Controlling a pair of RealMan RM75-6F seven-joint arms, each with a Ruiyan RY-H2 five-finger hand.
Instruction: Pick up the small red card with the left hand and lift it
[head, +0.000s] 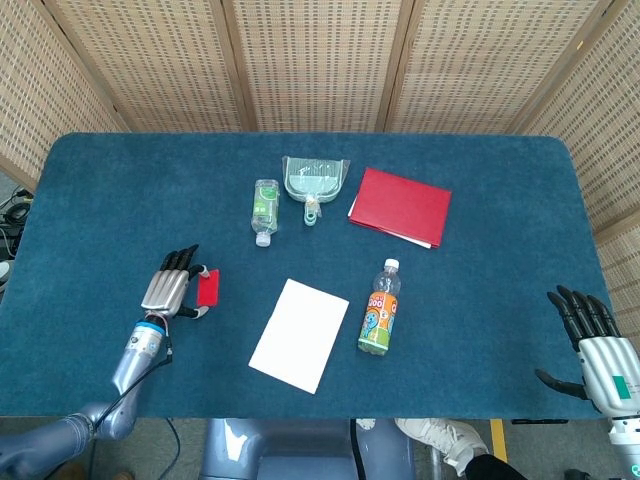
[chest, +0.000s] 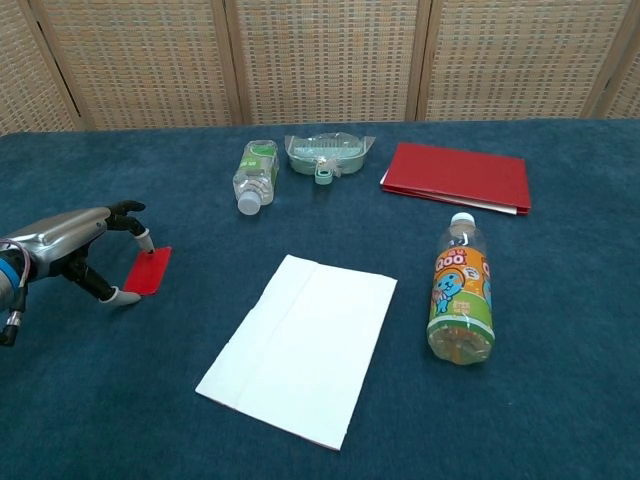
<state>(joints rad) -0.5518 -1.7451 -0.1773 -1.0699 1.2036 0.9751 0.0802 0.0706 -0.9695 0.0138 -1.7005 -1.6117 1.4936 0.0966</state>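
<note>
Red card (chest: 150, 271) lying on the table by low, level left hand (chest: 72, 251)

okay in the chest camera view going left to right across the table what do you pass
left hand → small red card → clear bottle with green label → white paper sheet → orange-label drink bottle. The dustpan and the red folder at the back overlap others in the order, so they are left out.
</note>
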